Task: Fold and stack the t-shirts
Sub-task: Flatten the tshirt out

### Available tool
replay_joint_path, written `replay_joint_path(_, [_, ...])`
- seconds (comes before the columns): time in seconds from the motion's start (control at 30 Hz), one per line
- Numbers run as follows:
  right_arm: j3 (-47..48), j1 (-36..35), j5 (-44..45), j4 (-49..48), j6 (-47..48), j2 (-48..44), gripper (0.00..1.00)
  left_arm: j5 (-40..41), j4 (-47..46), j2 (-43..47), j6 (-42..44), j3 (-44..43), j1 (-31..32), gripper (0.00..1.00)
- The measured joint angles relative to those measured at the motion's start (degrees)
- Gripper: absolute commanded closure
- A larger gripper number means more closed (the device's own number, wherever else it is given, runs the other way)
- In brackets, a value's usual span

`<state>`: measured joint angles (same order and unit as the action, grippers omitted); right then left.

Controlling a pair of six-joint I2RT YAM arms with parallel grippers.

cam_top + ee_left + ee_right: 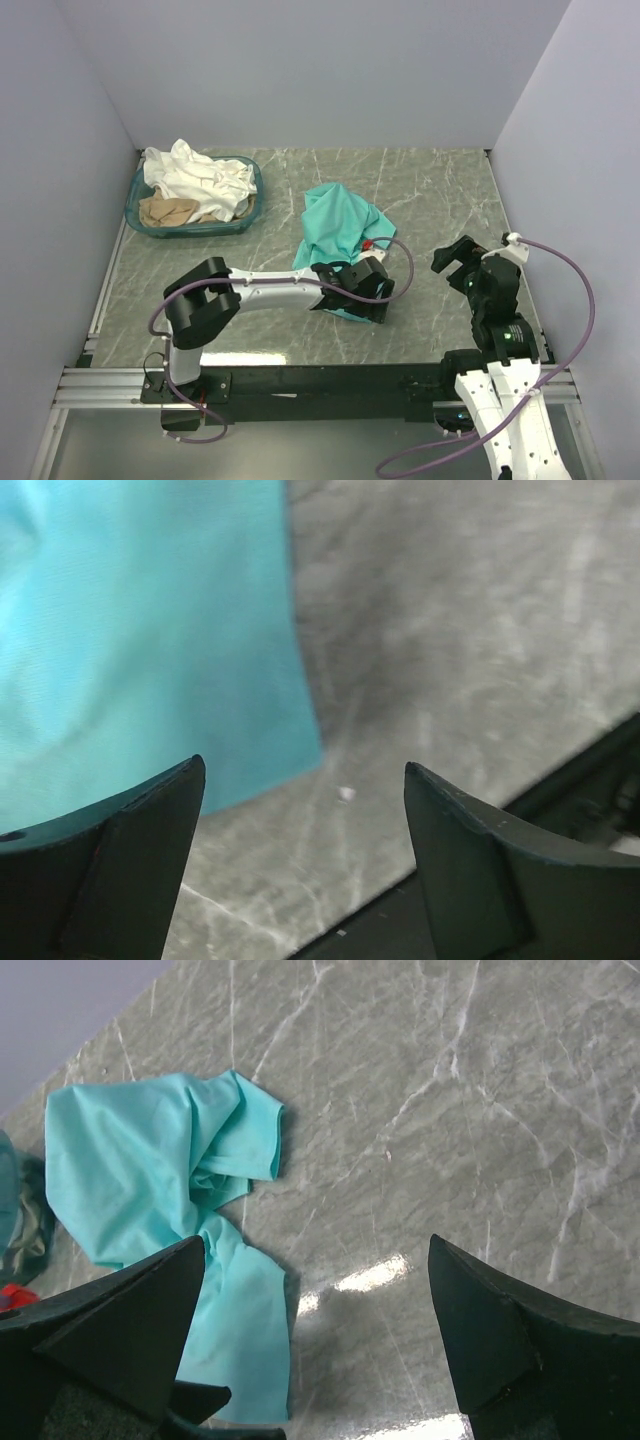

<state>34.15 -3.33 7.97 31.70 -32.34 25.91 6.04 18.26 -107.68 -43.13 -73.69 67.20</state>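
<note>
- Teal-green cloth, thin and limp: the teal t-shirt point(338, 222) lies crumpled near the middle of the marble-patterned table point(440, 185). One part is bunched toward the far side, and a flatter flap runs toward the arms.
- It looks light and floppy. It will likely sag and fold over itself when lifted, and drag rather than slide as one piece. It is not fragile, but a shallow pinch could slip off such smooth fabric.
- The best hold seems to be the near flap. The left wrist view shows a straight edge and a clean corner lying flat there, easier to pinch than the wrinkled bunch.
- A second hold on a matching corner would probably be needed to spread it flat before folding.
- The left gripper point(358, 290) sits low over that near edge with its jaws apart. Cloth and bare table both show between them, and the cloth's corner lies just beside one finger.
- The right gripper point(455, 258) hangs above the table to the right of the shirt, well clear of it. Its jaws are wide and hold nothing.
- The white t-shirts point(195, 172) and a beige t-shirt point(168, 210) are heaped in the teal basket point(252, 195) at the far left, unfolded.
</note>
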Motion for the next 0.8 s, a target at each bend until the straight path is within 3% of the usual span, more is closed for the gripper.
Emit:
replay_joint_path(0.07, [0.0, 0.0, 0.1, 0.0, 0.0, -0.2, 0.02, 0.9, 1.0, -1.2, 0.0, -0.2, -0.3, 0.15])
replay_joint_path(0.4, [-0.7, 0.0, 0.2, -0.3, -0.1, 0.2, 0.03, 5.9, 5.5, -6.0, -2.1, -4.3, 0.9, 0.36])
replay_joint_path(0.63, [-1.0, 0.0, 0.2, -0.6, -0.5, -0.1, 0.03, 15.0, 12.8, -9.6, -5.9, -9.5, 3.8, 0.46])
replay_joint_path(0.73, [-1.5, 0.0, 0.2, -0.9, -0.7, -0.6, 0.03, 17.9, 14.8, -10.1, -7.1, -10.1, 4.6, 0.68])
replay_joint_path(0.77, [-1.6, 0.0, 0.2, -0.9, -0.7, -0.7, 0.03, 18.3, 15.3, -10.1, -7.7, -10.1, 4.7, 0.87])
replay_joint_path(0.8, [-1.7, 0.0, 0.2, -0.9, -0.8, -0.7, 0.04, 18.5, 15.5, -10.1, -8.3, -10.1, 4.7, 0.97])
